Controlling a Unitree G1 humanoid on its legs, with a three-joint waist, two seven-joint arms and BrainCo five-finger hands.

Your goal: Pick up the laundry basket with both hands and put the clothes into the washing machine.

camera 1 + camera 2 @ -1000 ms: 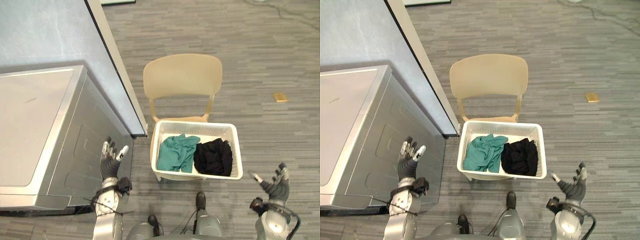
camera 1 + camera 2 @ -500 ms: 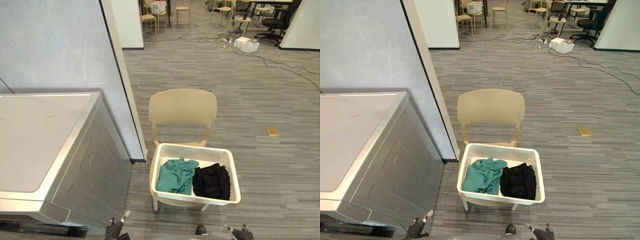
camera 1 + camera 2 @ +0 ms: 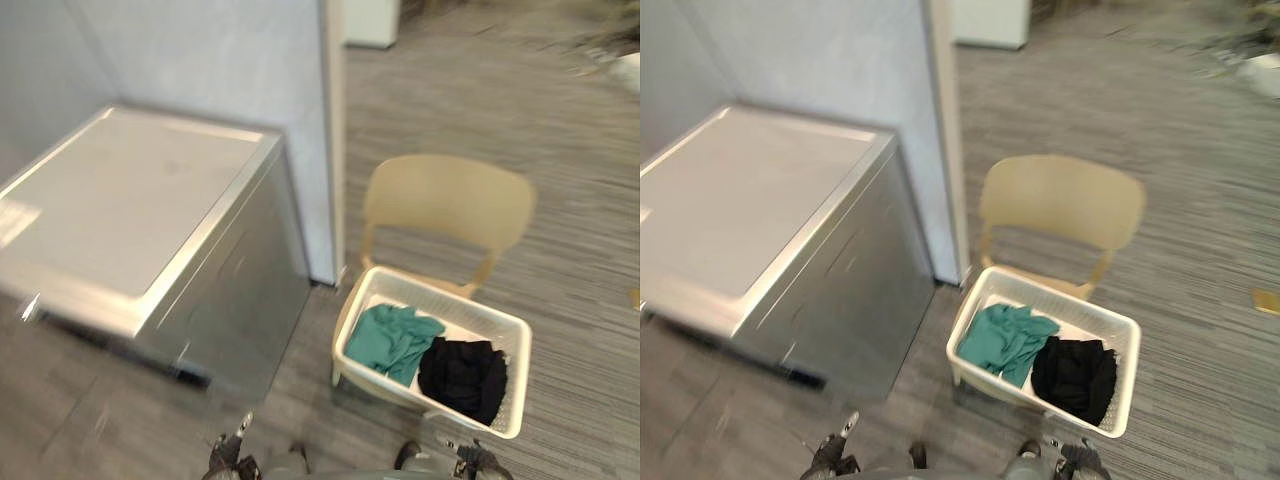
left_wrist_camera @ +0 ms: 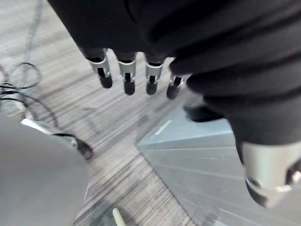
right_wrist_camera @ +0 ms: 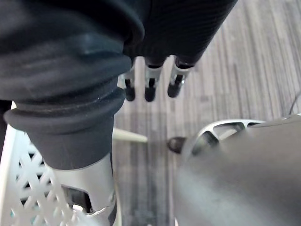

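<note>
The white laundry basket (image 3: 385,385) sits on the seat of a beige chair (image 3: 450,205), right of the silver washing machine (image 3: 150,200). Inside it a teal garment (image 3: 393,335) lies on the left and a black garment (image 3: 463,375) on the right. My left hand (image 3: 226,460) and right hand (image 3: 478,462) hang low, near me, short of the basket. Seen from the left wrist, the left hand's fingers (image 4: 126,75) are straight and hold nothing. The right hand's fingers (image 5: 150,82) are straight too, with the basket's lattice wall (image 5: 19,188) close beside the thumb.
A pale wall with a light corner post (image 3: 330,140) stands behind the washing machine, right next to the chair. Grey striped carpet (image 3: 560,140) spreads to the right and beyond the chair. A chair leg (image 5: 129,136) shows near my right hand.
The camera has swung, so the whole scene has shifted and tilted. A second ago both hands were raised with fingers spread; now they sit low at the view's near edge.
</note>
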